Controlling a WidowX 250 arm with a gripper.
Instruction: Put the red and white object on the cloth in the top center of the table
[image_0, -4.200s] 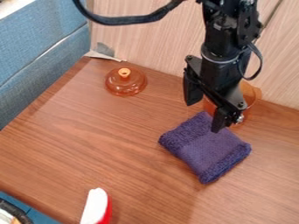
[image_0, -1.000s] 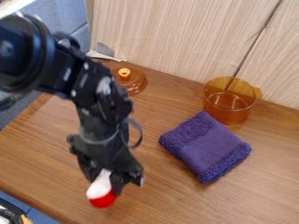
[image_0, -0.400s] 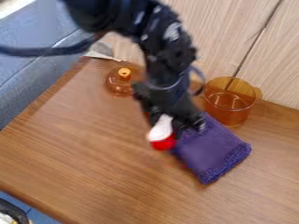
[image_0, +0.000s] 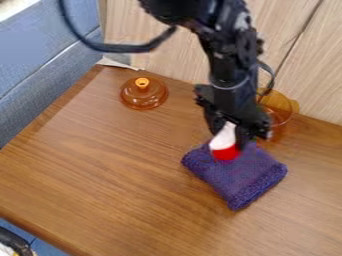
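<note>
Gripper (image_0: 230, 132), black, pinching a red and white object (image_0: 226, 153) between its two fingers, which stand apart by the width of the object. The white part lies between the fingers and the red end projects below them, towards the near side of the table (image_0: 120, 185). The object is seen against the upper part of the purple cloth (image_0: 237, 175); whether its red end touches the cloth or hangs just above it cannot be told.

Compared with the preceding frame, the gripper and object have moved to the right and slightly up the view, from the left edge of the cloth to its upper part. The object is held in both frames, with its red end lowermost. The cloth lies in the same place, set at an angle on the table.

Behind the gripper, near the wall (image_0: 160, 45), stands an amber pot (image_0: 284, 116). It is now partly hidden by the gripper, whereas it showed almost whole in the preceding frame. The amber lid (image_0: 144, 95), with its knob upward, rests farther left on the table, well apart from the cloth, its position unchanged.
</note>
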